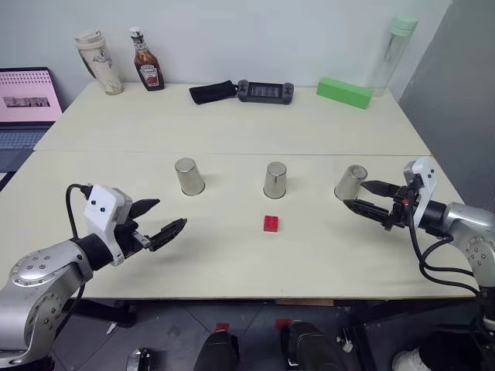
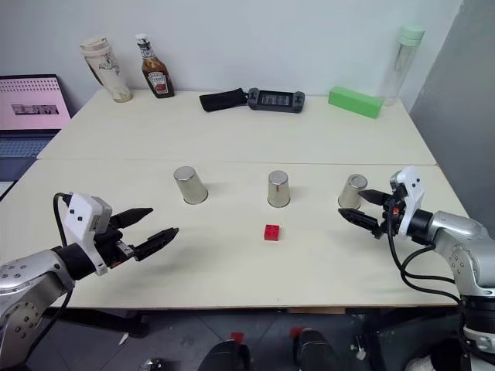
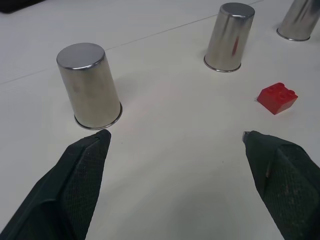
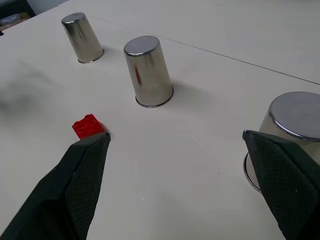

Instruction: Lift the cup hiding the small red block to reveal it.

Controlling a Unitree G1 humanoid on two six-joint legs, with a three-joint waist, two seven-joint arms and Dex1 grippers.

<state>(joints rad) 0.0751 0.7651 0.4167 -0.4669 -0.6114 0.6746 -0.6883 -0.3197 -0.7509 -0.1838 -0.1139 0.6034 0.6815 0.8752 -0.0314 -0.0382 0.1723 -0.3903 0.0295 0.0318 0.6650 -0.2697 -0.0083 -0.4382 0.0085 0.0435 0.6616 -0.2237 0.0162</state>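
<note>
Red block [image 2: 271, 232] uncovered, 3 cups [image 2: 278, 188] inverted

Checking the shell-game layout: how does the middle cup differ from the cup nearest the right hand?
The middle cup stands apart from both hands; the right cup sits just beyond the open right hand. The small red block lies in the open, nearer the middle cup than the right cup. Both are upside-down silvery metal tumblers.

Both grippers [image 1: 158, 219] [image 1: 373, 198] — jaws apart
</note>
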